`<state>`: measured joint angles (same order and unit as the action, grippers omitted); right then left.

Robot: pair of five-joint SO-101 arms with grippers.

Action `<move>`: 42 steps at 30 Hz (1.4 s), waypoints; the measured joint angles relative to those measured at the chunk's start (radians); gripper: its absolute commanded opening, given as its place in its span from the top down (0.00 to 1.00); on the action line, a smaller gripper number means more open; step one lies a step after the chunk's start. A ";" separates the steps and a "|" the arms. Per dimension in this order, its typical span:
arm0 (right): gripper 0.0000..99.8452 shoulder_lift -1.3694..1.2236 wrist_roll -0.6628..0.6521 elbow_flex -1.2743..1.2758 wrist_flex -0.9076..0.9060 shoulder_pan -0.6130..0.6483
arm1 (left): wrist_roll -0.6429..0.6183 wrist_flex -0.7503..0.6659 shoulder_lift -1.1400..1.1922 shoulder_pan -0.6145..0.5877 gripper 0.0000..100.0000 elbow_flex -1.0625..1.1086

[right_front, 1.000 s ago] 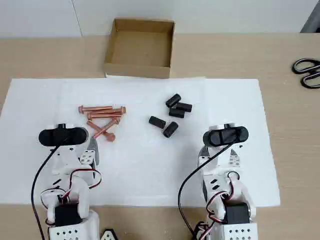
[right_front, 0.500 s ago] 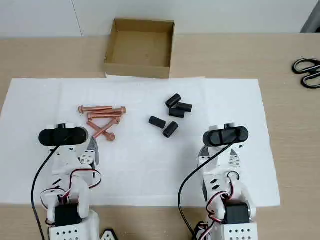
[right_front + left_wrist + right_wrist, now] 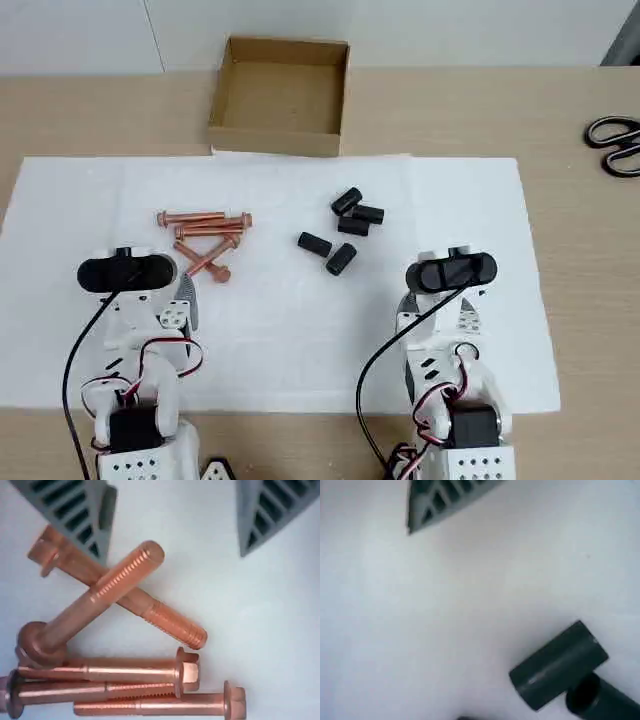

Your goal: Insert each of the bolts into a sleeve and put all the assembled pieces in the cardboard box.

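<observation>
L pincer (image 3: 172,530) gapes wide, copper bolts (image 3: 115,645) piled just ahead on white surface (image 3: 260,630). R pincer (image 3: 435,505): width can't be told; black sleeves (image 3: 557,667) nearby ahead.

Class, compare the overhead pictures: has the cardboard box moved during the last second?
No. The cardboard box sits at the far edge of the white sheet, exactly as before.

gap: sheet (image 3: 270,255) lay open between bolts (image 3: 210,230) and sleeves (image 3: 353,226) | obstacles: bolts crossed, sleeves bunched | box (image 3: 275,142): open-topped
</observation>
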<state>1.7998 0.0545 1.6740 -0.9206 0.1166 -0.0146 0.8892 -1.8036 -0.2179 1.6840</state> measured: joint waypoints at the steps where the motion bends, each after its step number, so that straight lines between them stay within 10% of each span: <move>1: 0.79 0.000 0.000 0.000 0.000 0.000 | 0.000 0.000 0.000 0.000 0.83 0.000; 23: 0.79 0.000 0.000 -0.015 0.000 -0.052 | 0.000 0.000 0.000 0.008 0.83 0.000; 33: 0.79 0.002 0.000 -0.430 -0.112 -0.265 | 0.021 0.146 0.000 -0.025 0.83 -0.233; 42: 0.79 -0.265 0.000 -0.801 -0.325 -0.190 | 0.086 0.233 0.031 -0.132 0.83 -0.459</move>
<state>1.5344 0.0545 0.8730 -1.2459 -0.0736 0.0713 1.1224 -1.7729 -0.3498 1.2252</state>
